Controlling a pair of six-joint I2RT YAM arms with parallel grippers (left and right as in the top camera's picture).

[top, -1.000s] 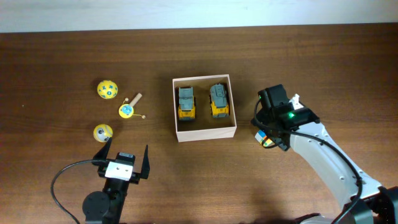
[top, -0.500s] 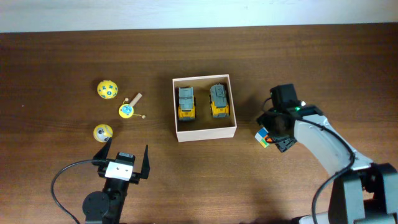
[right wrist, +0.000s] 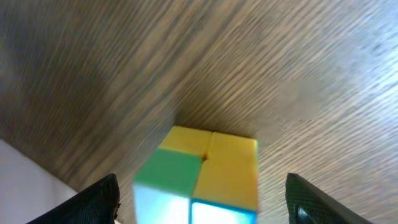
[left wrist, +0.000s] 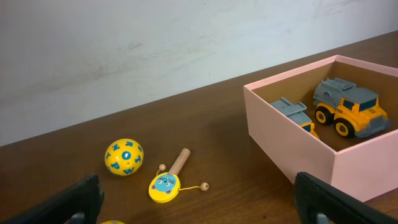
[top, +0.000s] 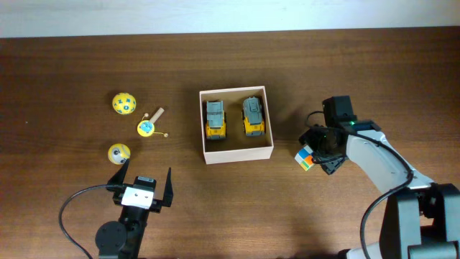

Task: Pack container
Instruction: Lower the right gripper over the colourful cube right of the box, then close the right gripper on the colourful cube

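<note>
The container (top: 239, 152) is a shallow pale box with a tan floor at the table's middle. It holds two yellow-and-grey toy trucks (top: 215, 119) (top: 253, 116) side by side, and it also shows in the left wrist view (left wrist: 298, 146). A multicoloured cube (top: 305, 158) lies on the table to the right of the container. My right gripper (top: 318, 150) is open right beside it. In the right wrist view the cube (right wrist: 205, 168) sits between the spread fingers (right wrist: 202, 202). My left gripper (top: 141, 185) is open and empty near the front left.
A yellow ball with blue letters (top: 123, 103), a yellow rattle drum on a wooden stick (top: 146, 128) and a second yellow ball (top: 119, 152) lie left of the container. The ball (left wrist: 124, 156) and drum (left wrist: 164, 186) show in the left wrist view.
My right arm has moved down and turned, so the gripper now sits lower beside the cube. The cube has barely shifted. The left arm has not moved.
</note>
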